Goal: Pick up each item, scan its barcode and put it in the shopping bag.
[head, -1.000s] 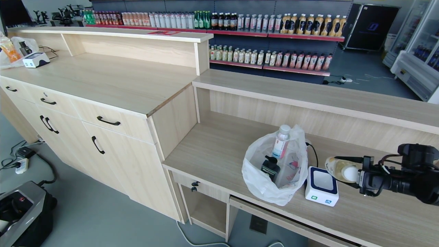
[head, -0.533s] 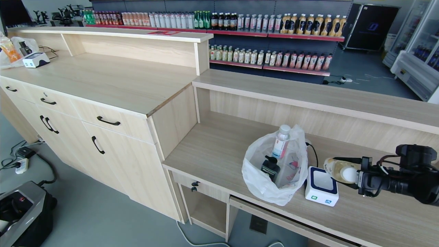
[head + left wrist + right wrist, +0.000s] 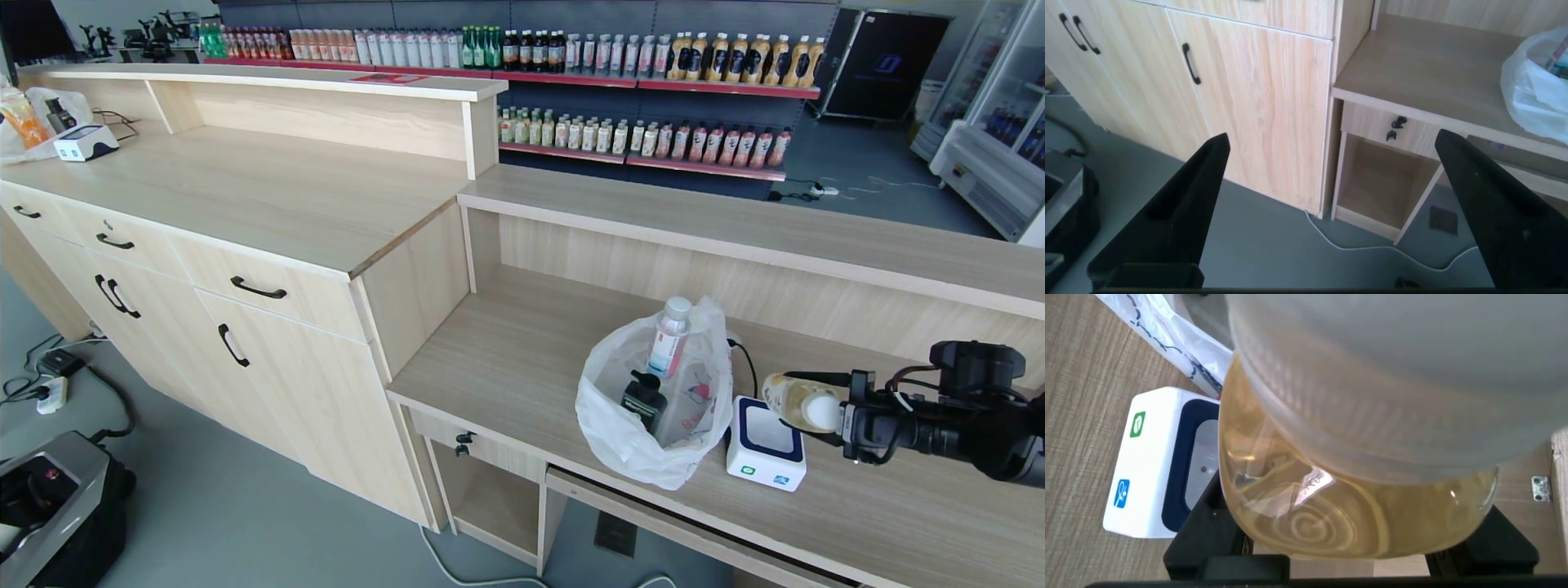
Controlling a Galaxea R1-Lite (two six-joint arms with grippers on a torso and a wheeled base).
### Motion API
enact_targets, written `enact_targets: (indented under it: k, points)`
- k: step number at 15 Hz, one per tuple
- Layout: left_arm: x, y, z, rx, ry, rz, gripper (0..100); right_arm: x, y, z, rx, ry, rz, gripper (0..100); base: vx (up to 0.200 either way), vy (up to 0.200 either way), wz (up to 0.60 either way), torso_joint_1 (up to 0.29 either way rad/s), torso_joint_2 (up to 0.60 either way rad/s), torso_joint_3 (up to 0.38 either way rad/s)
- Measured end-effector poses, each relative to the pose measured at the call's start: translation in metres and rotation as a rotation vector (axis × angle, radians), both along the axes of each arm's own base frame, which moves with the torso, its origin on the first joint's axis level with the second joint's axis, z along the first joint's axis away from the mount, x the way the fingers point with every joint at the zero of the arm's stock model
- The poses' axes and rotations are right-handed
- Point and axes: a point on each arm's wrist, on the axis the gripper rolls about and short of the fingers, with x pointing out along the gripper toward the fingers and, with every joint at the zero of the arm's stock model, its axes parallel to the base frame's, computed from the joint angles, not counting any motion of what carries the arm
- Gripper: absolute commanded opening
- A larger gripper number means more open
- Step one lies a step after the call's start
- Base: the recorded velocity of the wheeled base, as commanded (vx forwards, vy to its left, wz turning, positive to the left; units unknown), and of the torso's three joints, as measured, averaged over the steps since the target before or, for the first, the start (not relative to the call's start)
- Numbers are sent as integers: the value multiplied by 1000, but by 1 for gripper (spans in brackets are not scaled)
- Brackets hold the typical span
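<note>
Bottle [image 3: 782, 395], partly hidden, in right hand [image 3: 810, 407]

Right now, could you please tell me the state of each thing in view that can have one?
White plastic shopping bag: open, upright, holding a white-capped bottle and a black-topped bottle.
White square scanner with dark top: lying flat beside the bag.
Clear yellow-drink bottle: capped, held sideways by the scanner.
Right end effector: shut on the yellow-drink bottle.
Left end effector: open, empty.

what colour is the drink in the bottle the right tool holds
Pale golden yellow; the bottle shows best in the right wrist view.
</note>
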Motion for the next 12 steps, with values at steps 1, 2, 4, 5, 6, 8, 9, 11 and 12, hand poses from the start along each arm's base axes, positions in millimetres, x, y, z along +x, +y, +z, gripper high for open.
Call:
enact_targets:
  k: [1,2,4,5,6,8,9,11,12]
  points:
    - [0,0,0,0,0,0,100,0,0,0,1,1,0,0,0,0,0,0,0,0]
    - [0,0,0,0,0,0,100,1,0,-1,3,4,-1,0,0,0,0,0,0,0]
    - [0,0,0,0,0,0,100,1,-1,-1,7,7,-4,0,0,0,0,0,0,0]
    - [0,0,0,0,0,0,100,2,-1,-1,18,15,-8,0,0,0,0,0,0,0]
    - [0,0,0,0,0,0,100,3,-1,4,42,24,-19,0,0,0,0,0,0,0]
    - [0,0,0,0,0,0,100,4,0,18,109,52,-55,0,0,0,0,0,0,0]
    - [0,0,0,0,0,0,100,2,0,27,161,81,-90,0,0,0,0,0,0,0]
    - [0,0,0,0,0,0,100,-5,2,53,299,156,-202,0,0,0,0,0,0,0]
    - [0,0,0,0,0,0,100,-11,3,67,381,193,-292,0,0,0,0,0,0,0]
